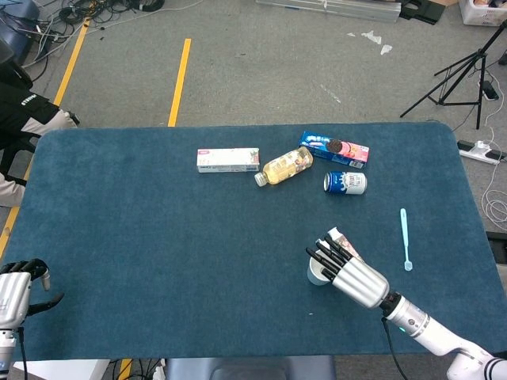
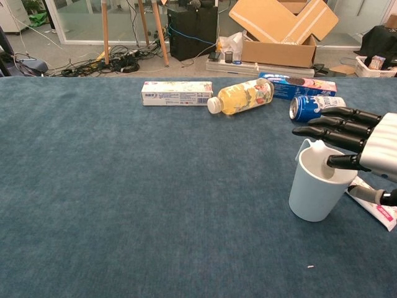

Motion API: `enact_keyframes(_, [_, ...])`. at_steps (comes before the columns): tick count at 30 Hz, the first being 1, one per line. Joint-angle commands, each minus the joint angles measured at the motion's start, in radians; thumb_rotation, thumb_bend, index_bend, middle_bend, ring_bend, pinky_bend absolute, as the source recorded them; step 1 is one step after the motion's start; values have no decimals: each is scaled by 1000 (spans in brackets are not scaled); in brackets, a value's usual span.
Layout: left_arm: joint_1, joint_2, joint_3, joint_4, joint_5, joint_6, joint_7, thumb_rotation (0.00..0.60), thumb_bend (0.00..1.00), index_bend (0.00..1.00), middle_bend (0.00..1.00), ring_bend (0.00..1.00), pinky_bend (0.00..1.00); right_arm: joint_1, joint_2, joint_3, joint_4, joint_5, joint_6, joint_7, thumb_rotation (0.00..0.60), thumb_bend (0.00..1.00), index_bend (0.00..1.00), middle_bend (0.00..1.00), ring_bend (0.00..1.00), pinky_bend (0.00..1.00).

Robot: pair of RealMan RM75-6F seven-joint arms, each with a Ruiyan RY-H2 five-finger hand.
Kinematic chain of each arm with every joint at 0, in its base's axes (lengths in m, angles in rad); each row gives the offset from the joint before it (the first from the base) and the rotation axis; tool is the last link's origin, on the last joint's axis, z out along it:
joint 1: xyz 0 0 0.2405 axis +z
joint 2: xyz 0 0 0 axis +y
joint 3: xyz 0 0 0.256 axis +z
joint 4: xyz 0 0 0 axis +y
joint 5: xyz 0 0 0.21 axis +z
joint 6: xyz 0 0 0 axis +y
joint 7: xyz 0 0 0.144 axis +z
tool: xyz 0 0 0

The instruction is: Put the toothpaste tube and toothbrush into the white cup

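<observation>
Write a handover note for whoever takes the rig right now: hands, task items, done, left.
Right hand is over the white cup, fingers extended, one tip dipping inside the rim; the cup looks tilted. Whether it grips the cup is unclear.
Left hand idle at the near left table corner, holding nothing.
Toothpaste tube lies on the table just right of the cup.
Toothbrush lies further right, alone.
Done: nothing in the cup.
Left: tube and brush both go in.
</observation>
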Motion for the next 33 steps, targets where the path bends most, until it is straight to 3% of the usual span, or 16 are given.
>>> enact_keyframes(1, [0, 0, 0, 0, 0, 0, 0, 600, 0, 692, 437, 386, 340, -4, 6, 0, -8, 4, -4, -5, 600, 257, 365, 0, 0, 64])
enact_keyframes(8, [-1, 0, 0, 1, -2, -2, 0, 600, 0, 693, 437, 386, 341, -17, 43, -1, -61, 2, 6, -22, 600, 176, 224, 0, 0, 60])
enact_keyframes(15, [-1, -1, 0, 0, -3, -2, 3, 600, 0, 693, 437, 386, 341, -32, 142, -2, -208, -27, 51, -62, 600, 139, 137, 0, 0, 54])
enact_keyframes(17, [0, -2, -1, 0, -2, 0, 2, 600, 0, 693, 437, 386, 341, -44, 185, 3, -267, -37, 77, -92, 600, 137, 121, 0, 0, 130])
enact_keyframes(19, [0, -1, 0, -1, -1, 1, 2, 600, 0, 693, 437, 386, 341, -55, 227, 10, -322, -44, 99, -125, 600, 137, 117, 0, 8, 289])
enact_keyframes(22, [0, -2, 1, -1, 1, 2, 6, 600, 0, 693, 437, 386, 341, -79, 295, 20, -412, -43, 119, -183, 600, 145, 117, 119, 212, 584])
enact_keyframes(24, [0, -2, 2, -2, 3, 3, 7, 600, 0, 693, 437, 386, 341, -92, 337, 27, -464, -35, 123, -218, 600, 176, 121, 408, 520, 807])
enact_keyframes(26, [1, -3, 2, -3, 4, 4, 11, 600, 0, 693, 437, 386, 341, -110, 394, 32, -528, 0, 103, -256, 600, 214, 135, 633, 733, 933])
enact_keyframes(30, [0, -4, 3, -4, 3, 3, 14, 600, 0, 693, 437, 386, 341, -131, 449, 39, -581, 58, 59, -302, 600, 328, 161, 851, 937, 1000])
enact_keyframes(33, [0, -5, 3, -4, 1, 2, 16, 600, 0, 693, 437, 386, 341, -142, 476, 41, -602, 119, 9, -309, 600, 440, 172, 925, 991, 1000])
